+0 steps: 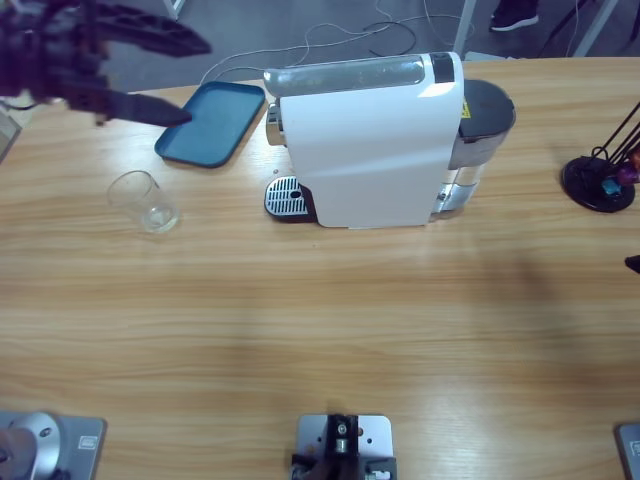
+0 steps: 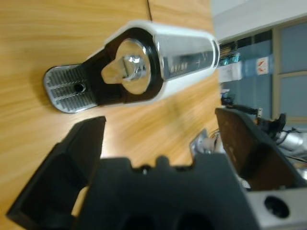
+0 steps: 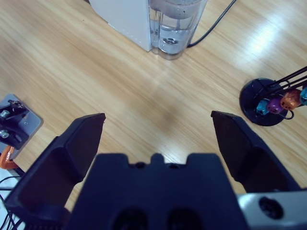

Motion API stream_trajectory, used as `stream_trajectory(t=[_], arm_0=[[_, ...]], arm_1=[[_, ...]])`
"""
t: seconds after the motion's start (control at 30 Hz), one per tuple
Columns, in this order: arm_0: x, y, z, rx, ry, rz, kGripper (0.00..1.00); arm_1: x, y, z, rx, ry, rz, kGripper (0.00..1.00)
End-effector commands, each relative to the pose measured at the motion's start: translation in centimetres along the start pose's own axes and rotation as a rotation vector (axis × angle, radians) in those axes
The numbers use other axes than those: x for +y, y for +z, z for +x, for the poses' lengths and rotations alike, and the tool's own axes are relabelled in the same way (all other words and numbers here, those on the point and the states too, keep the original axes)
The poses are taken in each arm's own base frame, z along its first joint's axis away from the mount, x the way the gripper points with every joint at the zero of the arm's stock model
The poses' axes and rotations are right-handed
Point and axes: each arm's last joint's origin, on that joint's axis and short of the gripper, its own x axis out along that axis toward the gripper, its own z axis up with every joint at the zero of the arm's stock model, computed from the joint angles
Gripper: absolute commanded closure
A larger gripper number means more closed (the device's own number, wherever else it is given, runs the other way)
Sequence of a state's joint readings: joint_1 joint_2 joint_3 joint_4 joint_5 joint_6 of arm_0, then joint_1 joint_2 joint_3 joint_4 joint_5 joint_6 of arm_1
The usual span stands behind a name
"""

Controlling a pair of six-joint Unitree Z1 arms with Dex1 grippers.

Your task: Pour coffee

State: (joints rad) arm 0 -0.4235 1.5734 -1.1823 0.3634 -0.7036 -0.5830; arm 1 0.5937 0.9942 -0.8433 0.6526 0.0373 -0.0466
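White coffee machine (image 1: 365, 150) with a silver drip grille (image 1: 284, 196), a teal tray (image 1: 211, 122), a clear glass (image 1: 145, 201), black end effectors (image 3: 158, 139), all on a pale wood-grain tabletop (image 1: 320, 320).

table (image 1: 300, 320): long, pale wood | floor (image 1: 330, 25): grey, cables | windows (image 2: 288, 57): glazed panels beyond table

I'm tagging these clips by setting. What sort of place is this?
Probably a lab or office test bench, not a kitchen: a coffee machine, a glass and a blue tray sit on a long wooden table, with cables on the floor behind and glass-walled rooms in the left wrist view.
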Motion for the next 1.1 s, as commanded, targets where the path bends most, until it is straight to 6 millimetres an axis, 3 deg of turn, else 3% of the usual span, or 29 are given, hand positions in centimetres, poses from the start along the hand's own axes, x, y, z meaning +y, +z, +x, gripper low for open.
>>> stream_trajectory(t=[0.03,0.2,0.27,0.47,0.63,0.67,0.77,1.1], arm_0=[[3.4,2.9,5.3,0.06,-0.092,-0.05,0.035],[3.9,4.2,6.7,0.058,-0.102,-0.068,0.078],[4.0,4.6,7.4,0.064,-0.103,-0.088,0.158],[3.2,4.3,9.0,0.09,-0.113,-0.077,0.52],[2.8,4.0,9.5,0.1,-0.121,-0.074,0.566],[2.8,4.0,9.5,0.097,-0.122,-0.071,0.61],[2.2,4.1,9.5,0.076,-0.15,-0.033,1.0],[-0.4,3.3,8.0,0.066,-0.207,0.011,1.0]], arm_1=[[0.0,-0.3,0.9,0.042,-0.005,-0.001,0.0],[0.0,-0.3,1.0,0.046,-0.005,-0.001,0.0],[0.0,-0.1,1.2,0.051,-0.005,-0.001,0.0],[0.0,-0.1,1.3,0.051,-0.006,-0.001,0.0],[0.0,-0.1,1.2,0.05,-0.008,-0.001,0.0],[0.0,-0.2,1.2,0.048,-0.008,-0.001,0.0],[0.0,-0.2,1.2,0.048,-0.008,-0.001,0.0],[0.0,-0.3,1.0,0.042,-0.01,-0.001,0.008]])
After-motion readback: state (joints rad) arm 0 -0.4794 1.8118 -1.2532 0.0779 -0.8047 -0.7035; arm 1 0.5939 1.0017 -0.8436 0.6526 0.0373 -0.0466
